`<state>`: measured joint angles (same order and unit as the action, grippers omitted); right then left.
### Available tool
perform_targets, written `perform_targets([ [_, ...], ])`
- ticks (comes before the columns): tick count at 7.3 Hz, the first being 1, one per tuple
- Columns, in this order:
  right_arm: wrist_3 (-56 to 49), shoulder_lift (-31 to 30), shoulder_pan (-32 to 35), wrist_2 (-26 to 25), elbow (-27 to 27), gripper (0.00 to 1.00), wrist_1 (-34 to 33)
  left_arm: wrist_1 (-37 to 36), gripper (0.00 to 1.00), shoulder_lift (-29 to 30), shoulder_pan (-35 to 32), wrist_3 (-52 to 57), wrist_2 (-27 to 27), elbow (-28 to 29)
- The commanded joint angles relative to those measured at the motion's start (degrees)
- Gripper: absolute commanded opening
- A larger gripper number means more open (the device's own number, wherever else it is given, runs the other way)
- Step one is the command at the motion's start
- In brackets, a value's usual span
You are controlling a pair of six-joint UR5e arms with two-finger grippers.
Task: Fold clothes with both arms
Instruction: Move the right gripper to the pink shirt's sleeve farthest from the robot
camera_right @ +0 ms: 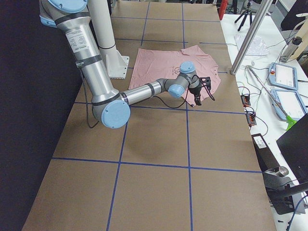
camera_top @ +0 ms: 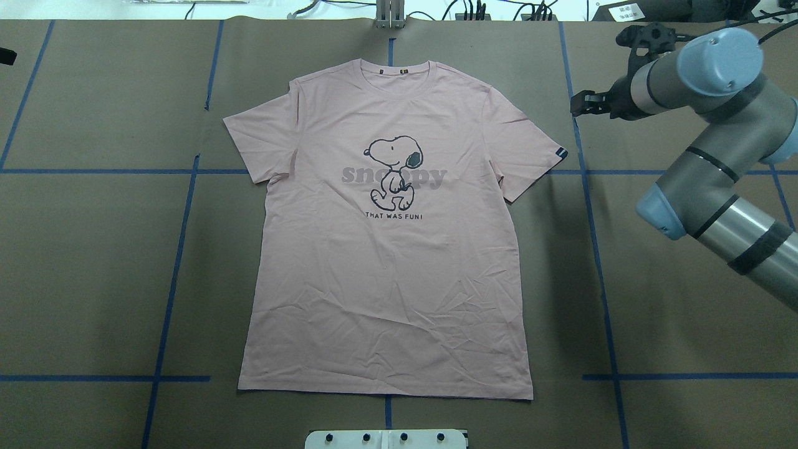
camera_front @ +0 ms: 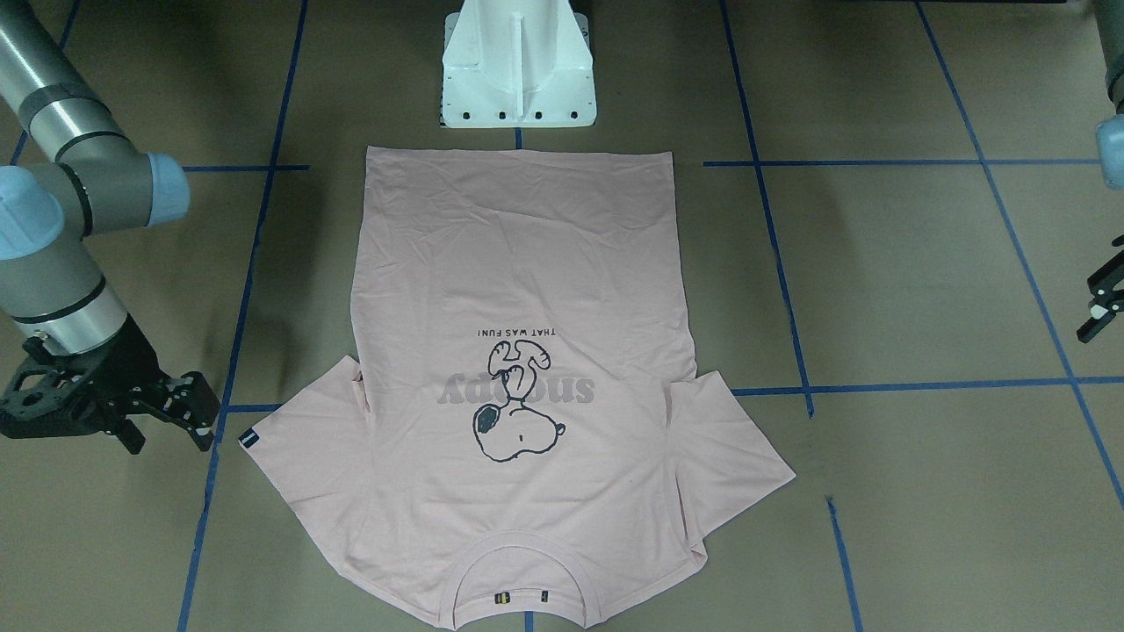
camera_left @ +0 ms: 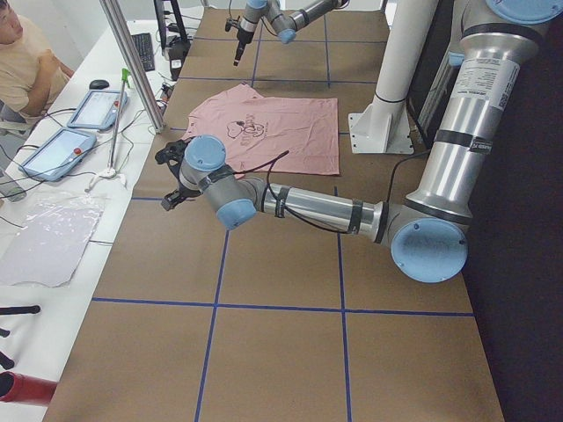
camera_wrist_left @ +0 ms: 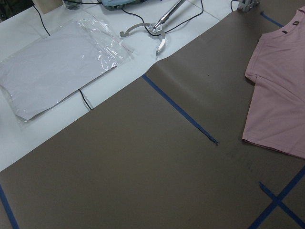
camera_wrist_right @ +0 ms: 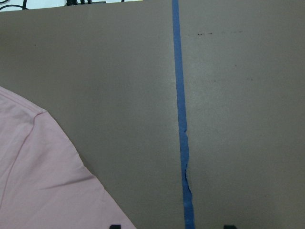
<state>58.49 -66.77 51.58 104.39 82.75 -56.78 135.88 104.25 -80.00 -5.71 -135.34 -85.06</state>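
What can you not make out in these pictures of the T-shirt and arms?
T-shirt back: hidden, lying front-up, every view.
Sleeve tag writing: too small, front-facing view.
Left gripper: cut off by front-facing view's edge.

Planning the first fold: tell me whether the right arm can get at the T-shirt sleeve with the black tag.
Probably yes. The right gripper is open close beside the tagged sleeve of the pink T-shirt, which lies flat; nothing stands between them or rests on the sleeve.
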Motion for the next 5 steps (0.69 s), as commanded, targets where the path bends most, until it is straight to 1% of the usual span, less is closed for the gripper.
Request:
perform_targets([
  [1,1.10,1.03,-2.62,-2.69,-2.23,0.70,0.09,0.00,1.00,-0.01,0.02,0.00,-0.01,-0.02],
  [2,1.18,1.38,-3.50,-3.57,-3.02,0.69,0.17,0.00,1.00,-0.01,0.02,0.00,-0.01,-0.02],
  [5,1.62,1.29,-5.44,-3.75,-3.29,0.65,0.09,0.00,1.00,-0.10,0.02,-0.09,-0.01,-0.11],
])
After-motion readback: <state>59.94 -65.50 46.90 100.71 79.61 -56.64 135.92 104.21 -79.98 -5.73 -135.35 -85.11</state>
